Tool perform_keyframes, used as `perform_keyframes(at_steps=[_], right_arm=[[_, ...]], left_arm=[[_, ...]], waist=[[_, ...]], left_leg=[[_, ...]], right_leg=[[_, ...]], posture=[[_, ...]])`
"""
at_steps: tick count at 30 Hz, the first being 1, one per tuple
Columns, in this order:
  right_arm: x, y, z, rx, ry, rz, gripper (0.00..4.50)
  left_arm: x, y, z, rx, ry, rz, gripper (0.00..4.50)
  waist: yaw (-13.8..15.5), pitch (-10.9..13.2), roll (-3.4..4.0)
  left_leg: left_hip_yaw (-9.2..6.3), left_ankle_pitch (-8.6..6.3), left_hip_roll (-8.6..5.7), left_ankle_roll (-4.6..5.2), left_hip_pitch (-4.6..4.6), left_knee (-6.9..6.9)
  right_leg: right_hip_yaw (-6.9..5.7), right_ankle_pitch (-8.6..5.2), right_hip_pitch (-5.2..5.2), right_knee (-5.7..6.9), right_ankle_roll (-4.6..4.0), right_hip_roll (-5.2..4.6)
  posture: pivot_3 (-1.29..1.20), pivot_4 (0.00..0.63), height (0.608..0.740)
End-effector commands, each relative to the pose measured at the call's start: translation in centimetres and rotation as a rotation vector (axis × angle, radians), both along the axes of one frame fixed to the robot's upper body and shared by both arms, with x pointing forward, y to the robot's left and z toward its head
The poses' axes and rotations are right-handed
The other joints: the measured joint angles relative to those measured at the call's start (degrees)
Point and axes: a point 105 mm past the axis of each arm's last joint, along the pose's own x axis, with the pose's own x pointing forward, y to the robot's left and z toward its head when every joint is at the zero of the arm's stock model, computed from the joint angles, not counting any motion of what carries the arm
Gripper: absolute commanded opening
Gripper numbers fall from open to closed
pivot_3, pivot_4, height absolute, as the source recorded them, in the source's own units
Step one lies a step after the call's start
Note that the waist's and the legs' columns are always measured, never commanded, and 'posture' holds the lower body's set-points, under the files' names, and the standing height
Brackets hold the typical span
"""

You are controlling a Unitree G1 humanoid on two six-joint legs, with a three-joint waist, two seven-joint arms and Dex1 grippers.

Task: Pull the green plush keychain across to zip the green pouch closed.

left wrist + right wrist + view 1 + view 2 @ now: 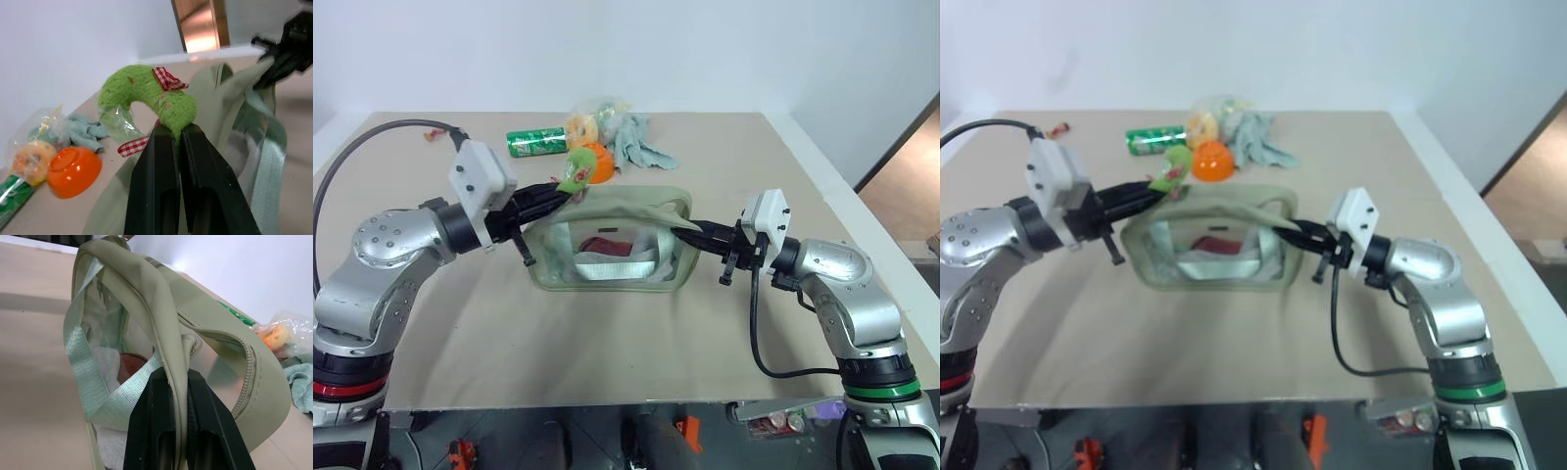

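Observation:
The green pouch (pixel 628 205) stands in the middle of the table, its clear side panel facing me and its strap handle hanging in front. At the pouch's left top end, the green plush keychain (pixel 576 169) is pinched in my left gripper (pixel 568 190), which is shut on it. In the left wrist view the lime charm (pixel 146 93) with its red checked ribbon sits just past the closed fingertips (pixel 164 139). My right gripper (pixel 691 227) is shut on the pouch's right end, clamping a fold of its fabric edge (pixel 179 357) beside the zipper.
Behind the pouch lie an orange bowl (pixel 597 163), a green drink can (pixel 536 143), a pale grey-green cloth (pixel 638 140) and a clear bag of snacks (pixel 588 121). The table's right edge (pixel 847 211) runs close past my right arm.

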Motion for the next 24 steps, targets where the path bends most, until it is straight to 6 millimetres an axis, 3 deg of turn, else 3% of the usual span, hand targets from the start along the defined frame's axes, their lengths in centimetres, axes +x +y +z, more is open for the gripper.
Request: perform_keyframes(at_steps=[1,4,18,24], right_arm=[[-0.4,-0.2,1.8,0.012,-0.079,0.005,0.0],[-0.4,-0.1,1.7,0.015,-0.079,0.003,0.0],[-0.3,0.1,1.7,0.018,-0.078,0.005,0.0],[-0.3,0.0,1.6,0.015,-0.076,0.0,0.0]], left_arm=[[-0.6,-0.9,1.4,0.031,-0.082,-0.041,0.02],[-0.7,-1.3,2.9,-0.064,-0.086,-0.074,0.02],[-0.8,-3.3,2.3,-0.04,-0.076,-0.143,0.02],[-0.1,-1.9,2.1,-0.026,-0.073,-0.078,0.02]], waist=[[0.0,0.0,0.0],[0.0,0.0,0.0],[-0.1,0.0,0.0],[-0.1,0.0,0.0]], left_leg=[[0.0,0.0,0.0,0.0,0.0,0.0],[0.0,0.0,0.0,0.0,0.0,0.01],[-0.01,0.0,0.01,0.0,-0.01,0.05],[-0.02,0.0,0.0,0.0,-0.02,0.05]], right_leg=[[0.0,0.0,0.0,0.0,0.0,0.0],[0.01,0.01,0.0,0.0,0.01,0.0],[0.01,0.02,0.01,0.01,0.04,0.01],[0.03,0.02,0.0,0.01,0.04,0.01]], posture=[[0.0,0.15,0.74],[0.0,0.15,0.74],[0.0,0.15,0.74],[0.0,0.15,0.74]])
